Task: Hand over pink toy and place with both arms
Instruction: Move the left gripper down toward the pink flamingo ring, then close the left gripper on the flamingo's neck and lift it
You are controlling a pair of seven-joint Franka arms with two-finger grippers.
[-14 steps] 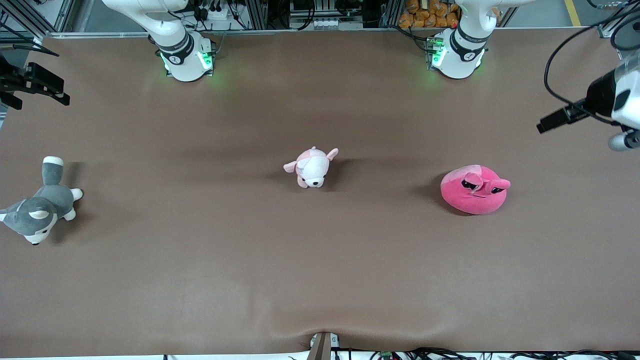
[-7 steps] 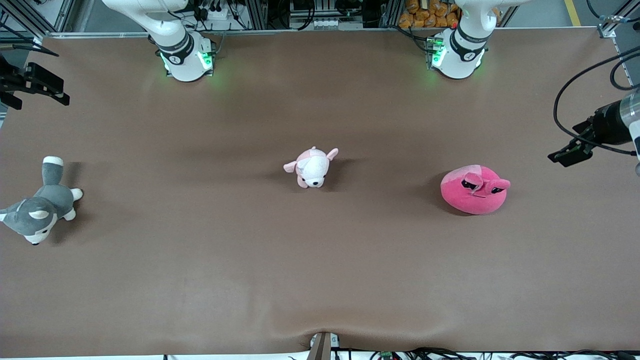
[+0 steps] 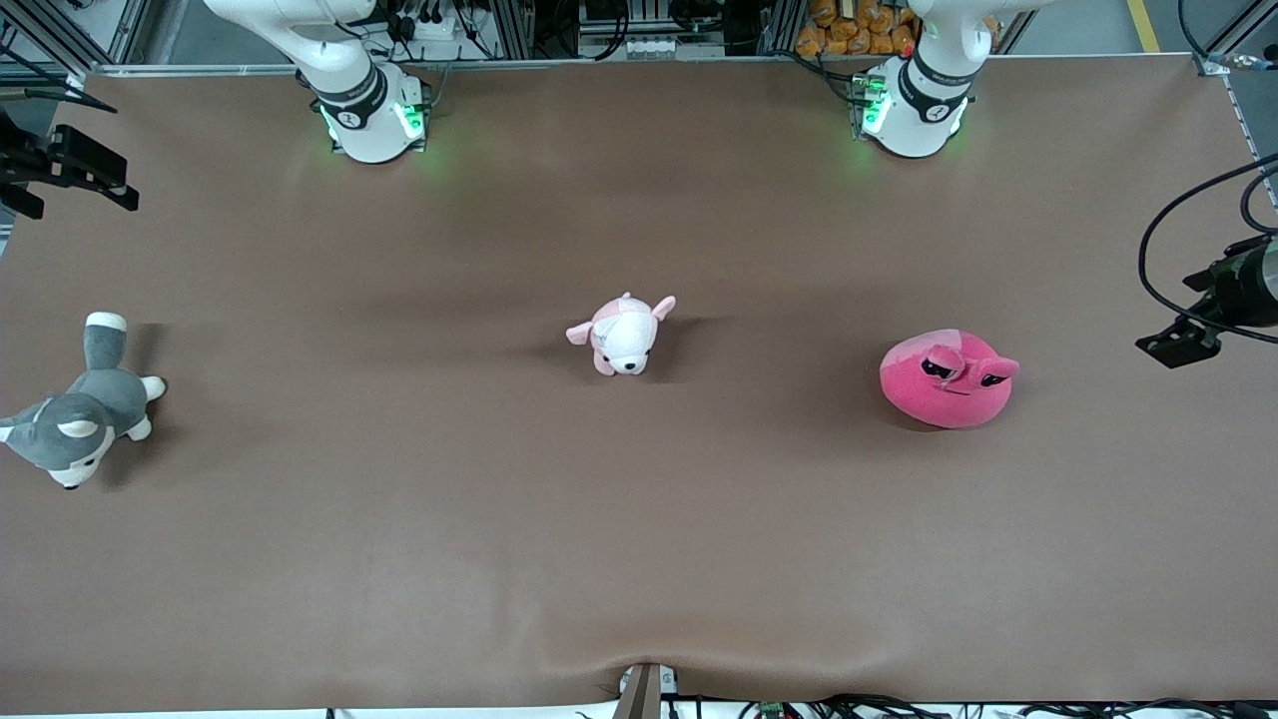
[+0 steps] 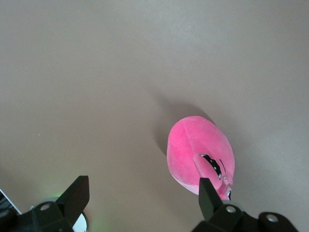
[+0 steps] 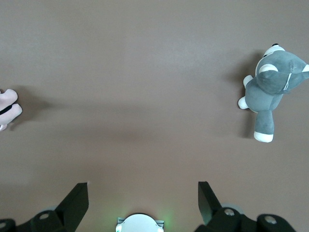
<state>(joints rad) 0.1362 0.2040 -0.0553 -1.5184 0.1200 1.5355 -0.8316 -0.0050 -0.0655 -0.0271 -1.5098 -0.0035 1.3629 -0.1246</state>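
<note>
Large hot-pink round plush toy with two protruding dark half-lidded eyes (image 3: 946, 379) resting on the brown table cover (image 3: 639, 519), toward the left arm's end, untouched, eyes up.

Left gripper (image 4: 142, 205) up in the air over the table edge at the left arm's end, well apart from the pink toy; jaws spread wide, nothing between them. Pink toy visible past one black fingertip (image 4: 208, 195) in the left wrist view.

Right gripper (image 5: 142, 203) parked high over the right arm's end, waiting; jaws released, empty.

Small pale pink-and-white puppy plush (image 3: 623, 335) mid-table. Grey-and-white husky plush (image 3: 80, 409) lying at the right arm's end, near the table edge. All three toys well apart.
</note>
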